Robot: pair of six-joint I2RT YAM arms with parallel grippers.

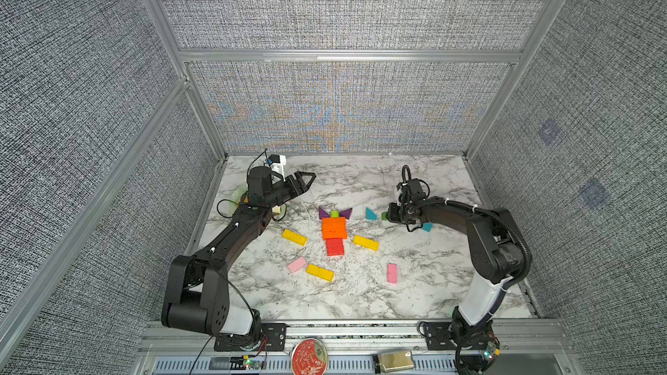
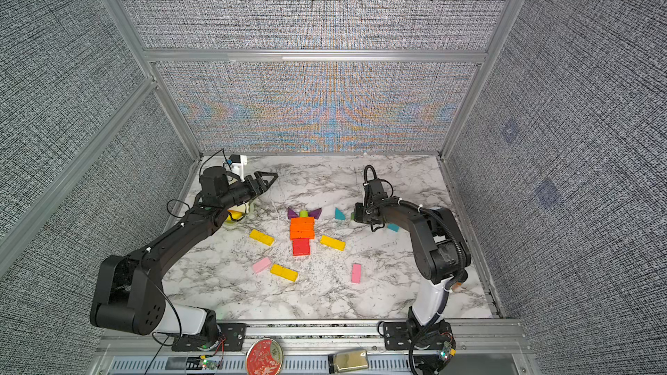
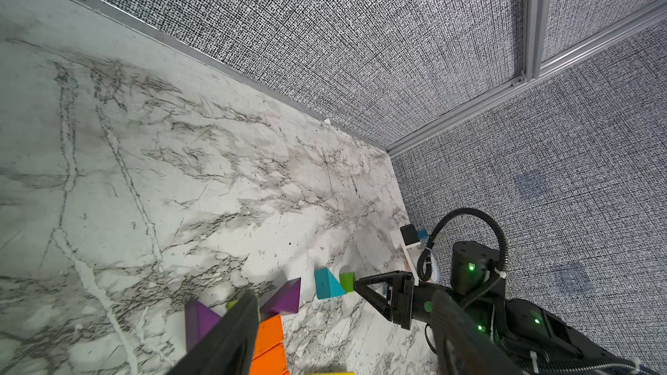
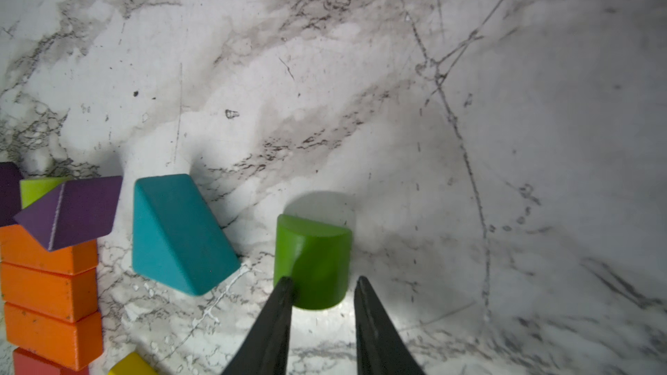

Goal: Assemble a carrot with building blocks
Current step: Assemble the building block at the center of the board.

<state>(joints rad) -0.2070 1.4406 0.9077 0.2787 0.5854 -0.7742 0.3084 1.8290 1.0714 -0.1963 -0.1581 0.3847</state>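
At the table's middle lies a flat figure: stacked orange bars, a red block below them, two purple triangles and a light green stub above. My right gripper is low on the table, jaws closed in on a darker green stub, which stands beside a teal triangle. Both top views hide part of that stub under the gripper. My left gripper hovers at the back left, its blurred fingers wide apart and empty.
Loose yellow bars, pink blocks and a second teal triangle lie around the figure. A pale green plate sits under the left arm. A jar and red tin rest on the front rail.
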